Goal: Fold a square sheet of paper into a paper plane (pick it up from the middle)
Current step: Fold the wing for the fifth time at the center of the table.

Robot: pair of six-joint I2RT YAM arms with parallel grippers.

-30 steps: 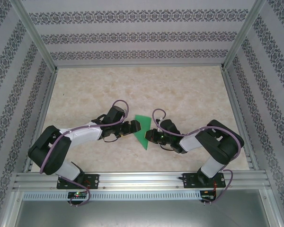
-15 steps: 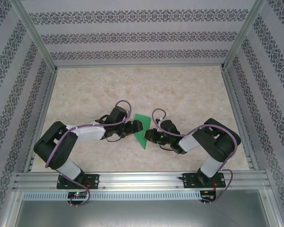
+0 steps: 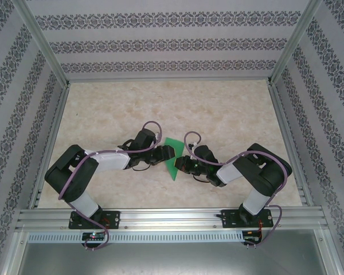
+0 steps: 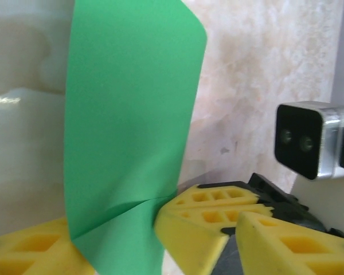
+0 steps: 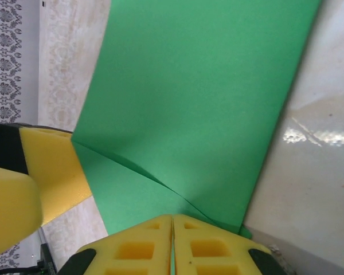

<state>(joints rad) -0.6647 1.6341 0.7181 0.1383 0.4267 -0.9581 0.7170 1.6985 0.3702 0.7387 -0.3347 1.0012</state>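
Near rail (image 3: 172, 216) at 6 o'clock carries both arm bases; elbows bow out to 9 and 3, so the wrists meet nose to nose just short of mid-tabletop (image 3: 229, 109).

Right end effector (image 5: 172, 220): pads pressed together, pinching the square sheet of paper (image 5: 200, 97) at its right edge, prob. to anchor it while the other side works; a crease runs off diagonally from that pinch.

Left end effector (image 4: 112, 224), at abt 9 o'clock of the sheet: fingers spread w/ the sheet between them, one pad touching its edge, not clamped; my guess is it's lining up to press the fold.

Sheet looks raised and curling rather than flat; partly folded, no dart yet.

Edges: far edge faces 12 and is free; near tip to 6.

Room: tight between the two wrists, so pads could knock; wide bare tabletop beyond towards 12; side frames at 9 and 3 well apart.
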